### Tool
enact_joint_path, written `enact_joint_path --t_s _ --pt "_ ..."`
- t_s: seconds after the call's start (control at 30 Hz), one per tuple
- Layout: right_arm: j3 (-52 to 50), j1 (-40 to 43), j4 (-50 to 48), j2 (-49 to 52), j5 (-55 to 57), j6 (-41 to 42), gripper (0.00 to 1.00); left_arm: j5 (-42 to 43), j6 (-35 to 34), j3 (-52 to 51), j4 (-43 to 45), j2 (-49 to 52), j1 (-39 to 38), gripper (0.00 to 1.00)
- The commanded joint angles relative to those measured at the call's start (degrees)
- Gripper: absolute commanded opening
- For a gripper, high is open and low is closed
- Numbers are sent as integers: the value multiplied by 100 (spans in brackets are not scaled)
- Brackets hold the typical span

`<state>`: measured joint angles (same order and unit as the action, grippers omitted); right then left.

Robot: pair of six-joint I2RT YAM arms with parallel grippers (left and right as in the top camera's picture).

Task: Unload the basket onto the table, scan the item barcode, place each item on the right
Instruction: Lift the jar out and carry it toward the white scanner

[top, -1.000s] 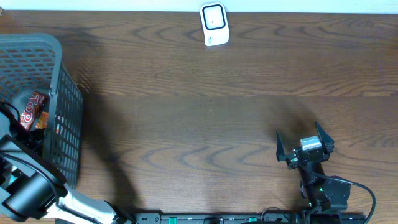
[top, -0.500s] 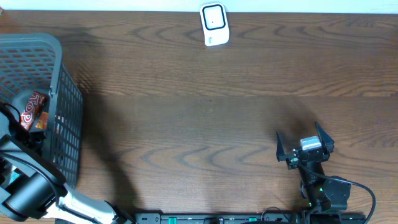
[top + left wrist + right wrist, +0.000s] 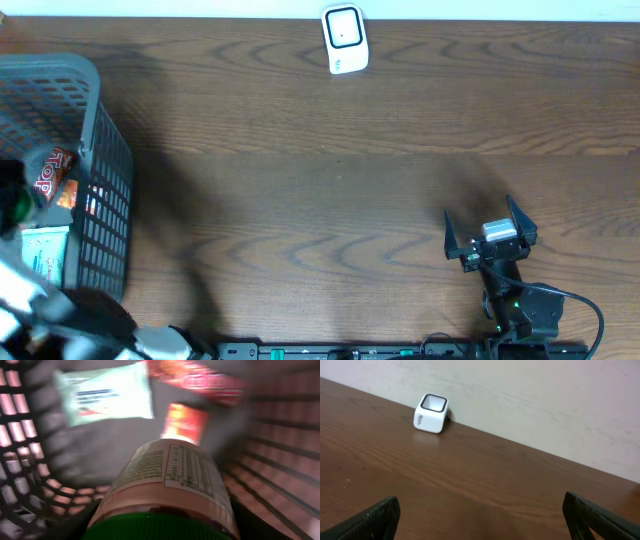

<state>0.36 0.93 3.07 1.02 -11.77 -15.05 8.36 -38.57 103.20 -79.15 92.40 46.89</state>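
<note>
Big change on the left side: narrowed the left gripper from wide open to partway and swung the left arm [image 3: 20, 290], now smeared with motion at the near-left corner of the table. Uncovered a white packet [image 3: 45, 250] in the basket [image 3: 105, 170] by that move. From the left wrist, dark fingers on both sides at the bottom of the frame, and a sharp view of the bottle [image 3: 170, 485], green-capped end nearest the lens, against a blurred basket floor. Reading that as clamped on the bottle and carrying it with the wrist, not yet out of the basket at the left edge of the table. Red wrapper [image 3: 200, 377] left lying behind it. No change for the right gripper [image 3: 478, 210]: spread fully, empty, close to the near edge toward the right. Means pick looks done, scan not: next, lift clear and turn the printed side toward the scanner [image 3: 345, 40] at the middle of the far edge.
</note>
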Motion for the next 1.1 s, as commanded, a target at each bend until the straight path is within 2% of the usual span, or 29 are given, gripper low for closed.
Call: enact_joint_path --t_s 0.0,0.2,0.33,0.43,0.5,0.63,0.8,0.9,1.07 --pt "-2 -13 24 0 33 39 99 1335 105 223 81 -787 22 66" --pt "-2 -13 24 0 31 39 99 2640 -363 221 271 -2092 -291 66" --pt "-2 -13 24 0 31 39 99 2697 -468 210 289 -2623 -1209 66" --pt "-2 -13 24 0 31 42 99 2605 -638 155 291 -2782 -2205 66" --pt "-2 -13 24 0 31 39 99 2269 -682 109 289 -2776 -2968 66" --pt "-2 -13 24 0 33 42 99 968 -907 -155 295 -2551 -4605 66" --pt "-2 -13 24 0 31 42 99 -44 -1187 -616 584 -1928 -6194 66" --pt "-2 -13 24 0 31 39 99 -492 -1604 -804 619 -1379 -6813 66" --pt "-2 -13 24 0 31 42 99 -800 -2286 -866 667 -219 -7416 66"
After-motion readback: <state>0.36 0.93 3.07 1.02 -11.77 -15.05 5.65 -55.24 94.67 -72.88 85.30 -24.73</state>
